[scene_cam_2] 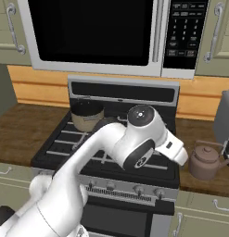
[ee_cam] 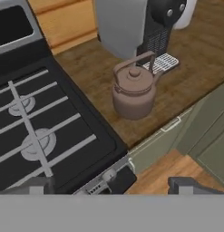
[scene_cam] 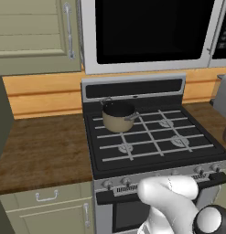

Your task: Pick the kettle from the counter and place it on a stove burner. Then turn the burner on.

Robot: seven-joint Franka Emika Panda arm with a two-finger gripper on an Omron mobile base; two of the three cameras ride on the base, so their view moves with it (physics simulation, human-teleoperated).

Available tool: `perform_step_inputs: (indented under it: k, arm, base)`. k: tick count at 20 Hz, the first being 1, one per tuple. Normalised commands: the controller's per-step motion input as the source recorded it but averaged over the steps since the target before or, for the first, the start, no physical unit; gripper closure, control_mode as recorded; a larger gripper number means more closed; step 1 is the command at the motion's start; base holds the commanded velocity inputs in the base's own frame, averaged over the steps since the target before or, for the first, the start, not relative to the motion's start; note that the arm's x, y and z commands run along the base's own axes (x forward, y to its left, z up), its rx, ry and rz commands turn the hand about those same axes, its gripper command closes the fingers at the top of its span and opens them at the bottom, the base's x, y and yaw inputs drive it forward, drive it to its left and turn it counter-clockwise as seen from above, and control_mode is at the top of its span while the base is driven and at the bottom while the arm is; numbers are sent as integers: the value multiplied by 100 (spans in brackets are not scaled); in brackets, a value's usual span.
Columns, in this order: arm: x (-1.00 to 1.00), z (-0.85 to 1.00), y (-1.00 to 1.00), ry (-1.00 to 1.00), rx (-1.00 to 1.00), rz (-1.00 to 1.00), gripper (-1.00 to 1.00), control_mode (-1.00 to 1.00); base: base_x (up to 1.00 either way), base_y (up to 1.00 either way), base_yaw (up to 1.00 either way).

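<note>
The copper-coloured kettle [ee_cam: 133, 93] stands upright on the dark wood counter [ee_cam: 93, 74], just right of the stove; it also appears as the kettle [scene_cam_2: 205, 161] near the counter's front edge. My gripper [ee_cam: 112, 186] is open, its two dark fingertips [ee_cam: 38, 186] wide apart with nothing between them. It hovers above and in front of the stove's front right corner, well short of the kettle. The nearest stove burner [ee_cam: 38, 145] is bare, as is the burner [ee_cam: 20, 105] behind it. In the right base view my forearm [scene_cam_2: 148, 139] reaches toward the kettle.
A tan saucepan [scene_cam: 118, 116] with a dark inside sits on the back left burner. A grey coffee machine [ee_cam: 131, 27] stands directly behind the kettle. Stove knobs [scene_cam_2: 139, 190] line the front panel. A microwave [scene_cam_2: 97, 32] hangs above the stove.
</note>
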Motion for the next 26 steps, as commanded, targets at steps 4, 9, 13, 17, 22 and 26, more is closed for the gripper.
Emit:
perform_step_inputs:
  k: [4,9,13,17,22,26]
  arm:
    - [30,-24,-43,6,23,13,-100,-100]
    - [36,-10,-51,13,18,-1,-100,-100]
    - [32,-12,-1,19,0,-4,-100,-100]
    - [69,-20,-25,8,0,-5,-100,-100]
    - [59,-45,-29,5,0,-15,-100,-100]
    - [25,-18,-22,6,0,-13,-100,-100]
  base:
    - [0,0,0]
    - [0,0,0]
    - [0,0,0]
    - [0,0,0]
    - [0,0,0]
    - [0,0,0]
